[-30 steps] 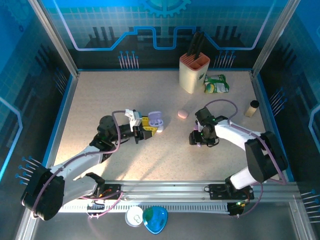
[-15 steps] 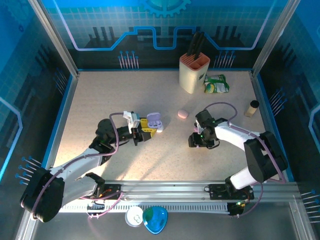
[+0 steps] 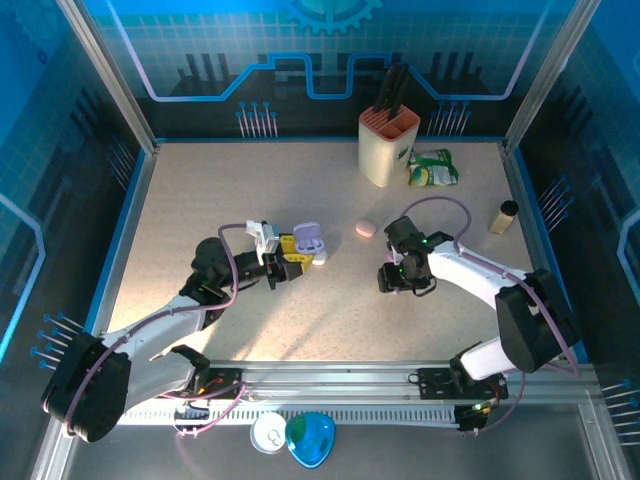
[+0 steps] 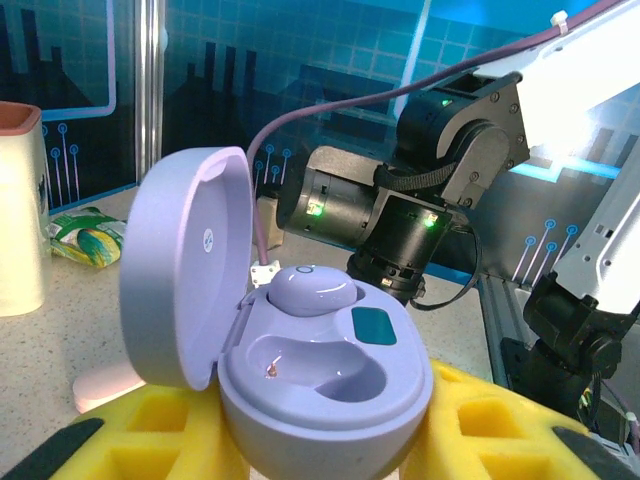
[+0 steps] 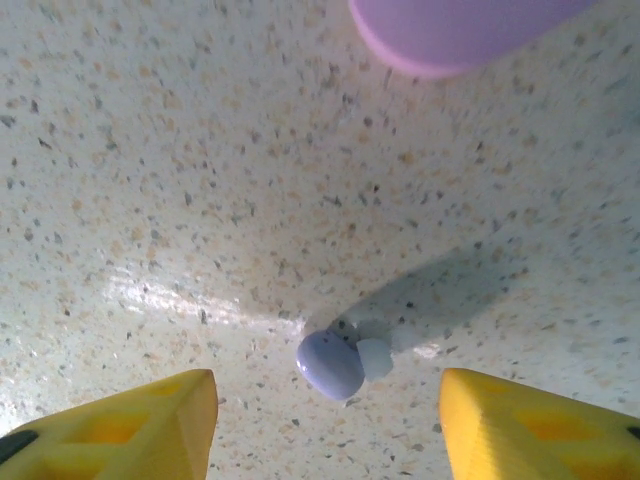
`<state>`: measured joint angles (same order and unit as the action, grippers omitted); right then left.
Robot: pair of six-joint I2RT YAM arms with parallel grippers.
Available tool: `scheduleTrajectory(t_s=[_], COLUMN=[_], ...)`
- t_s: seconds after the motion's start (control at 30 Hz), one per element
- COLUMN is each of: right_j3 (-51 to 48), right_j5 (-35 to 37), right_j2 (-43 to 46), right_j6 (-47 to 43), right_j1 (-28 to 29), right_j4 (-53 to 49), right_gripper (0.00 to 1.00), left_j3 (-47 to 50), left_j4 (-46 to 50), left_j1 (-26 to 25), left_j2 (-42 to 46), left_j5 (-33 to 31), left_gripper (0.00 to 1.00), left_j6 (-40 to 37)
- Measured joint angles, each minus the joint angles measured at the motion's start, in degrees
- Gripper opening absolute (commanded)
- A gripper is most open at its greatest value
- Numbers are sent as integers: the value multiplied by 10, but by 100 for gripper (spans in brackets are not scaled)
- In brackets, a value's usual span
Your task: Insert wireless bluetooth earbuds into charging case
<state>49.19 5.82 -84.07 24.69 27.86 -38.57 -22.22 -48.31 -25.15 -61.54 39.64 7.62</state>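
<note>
Right hand (image 3: 397, 279) hangs low over the surface (image 3: 200, 200), right of centre, its fingers (image 5: 150, 420) spread wide and gripping nothing. One loose earbud (image 5: 333, 363), lilac, lies on the surface between the two yellow fingertips and touches neither.

Left hand (image 3: 290, 259), left of centre at about the same depth, is clamped on the charging case (image 4: 325, 385), which sits between its yellow pads. This case is lilac, with its lid swung open and standing upright on the left side in the wrist view. A seated earbud (image 4: 312, 290), also lilac, occupies the far socket; the near socket is bare. A small white piece (image 3: 319, 259) lies just beside the case; what it is cannot be told.

Slightly farther back, between the two hands, a closed pink case (image 3: 365, 229) rests on the surface, apart from both.

At the far edge stand a cream knife block (image 3: 388, 145), a green packet (image 3: 432, 168) just beside it on the right, and a small tan cylinder (image 3: 504, 216) nearer the right wall.
</note>
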Motion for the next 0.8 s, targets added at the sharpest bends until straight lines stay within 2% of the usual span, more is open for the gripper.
scheduleTrajectory(t_s=[0.17,0.4,0.6,0.8], right_j3=[71,138,176,188], right_j5=[83,183,250,272], right_j2=[-51,-138,-206,-241], right_j6=[-32,-49,-46,-39], right_j1=[59,134,172,183], right_j4=[-54,-151,-206,-226], right_gripper=[47,38,35,32], left_j3=[0,0,0,0], left_j4=[7,19,31,41], left_j1=[0,0,3,12], left_j2=[8,20,25,44], left_j5=[-9,-16,-24,-30], left_gripper=[26,26,26,26], left_j6=[-2,-5,-7,-6])
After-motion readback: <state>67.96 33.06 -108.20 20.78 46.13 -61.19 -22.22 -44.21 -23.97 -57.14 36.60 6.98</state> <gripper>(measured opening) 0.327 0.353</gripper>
